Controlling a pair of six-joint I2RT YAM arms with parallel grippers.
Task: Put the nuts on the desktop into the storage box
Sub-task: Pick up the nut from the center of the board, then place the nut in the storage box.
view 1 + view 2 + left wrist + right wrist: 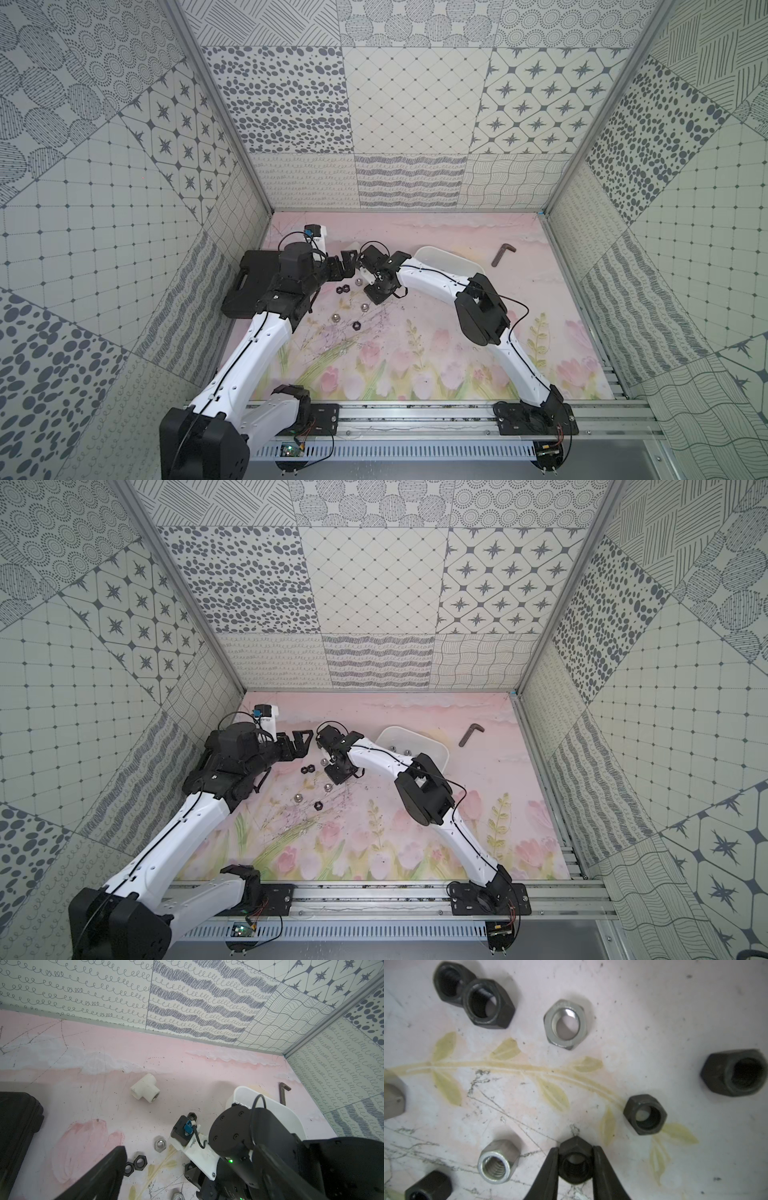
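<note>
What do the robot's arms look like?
The left arm and right arm have smooth white shells and chunky black joints. A thin black cable runs along each. The jaws are black and taper to narrow tips. A small green light glows on the right one.

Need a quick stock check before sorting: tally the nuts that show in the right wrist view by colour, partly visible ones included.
Black hexagonal metal nuts: 6, one of them pinched by the right gripper
Shiny silver hexagonal metal nuts: 3, one of them cut off at the picture's edge
Total: 9
</note>
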